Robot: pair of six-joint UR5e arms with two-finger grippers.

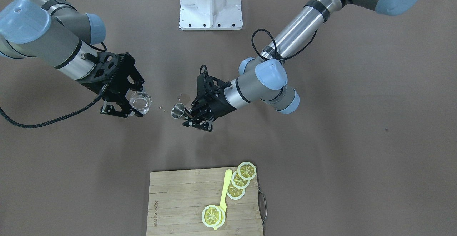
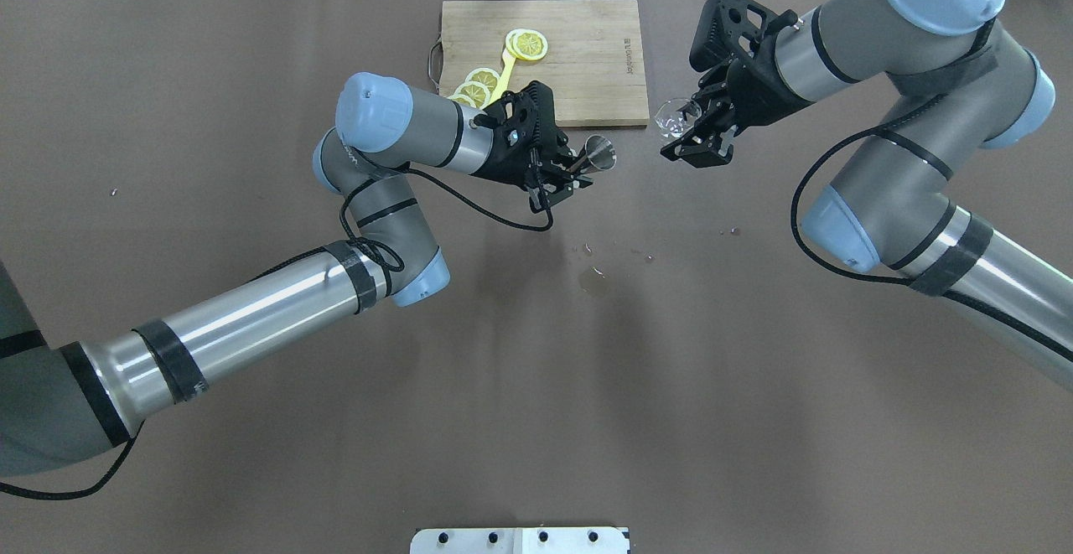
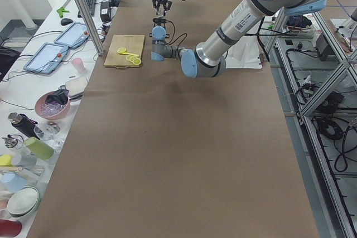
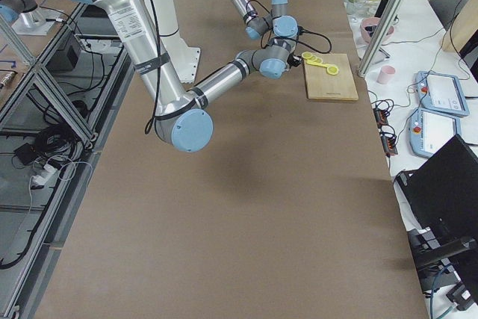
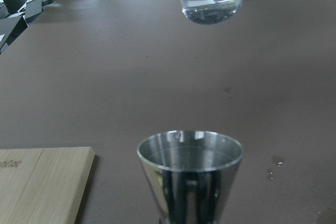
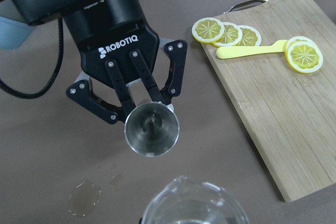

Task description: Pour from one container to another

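Overhead exterior, left tool (image 2: 577, 167) gripping jigger (image 2: 600, 152), right tool (image 2: 686, 126) apparently gripping glass (image 2: 672, 116), apart

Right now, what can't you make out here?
- Waist and lower half of the metal cup: left wrist view, bottom edge cuts them off.
- Body of the glass: right wrist view, bottom edge cuts it off.
- Liquid in the metal cup: right wrist view, reflections hide it.
- Both grips: side views, too small.

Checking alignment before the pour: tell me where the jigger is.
In the overhead view the steel jigger is held mid-table in the left pincer, beside the wooden cutting board, its mouth toward the clear glass in the right pincer.
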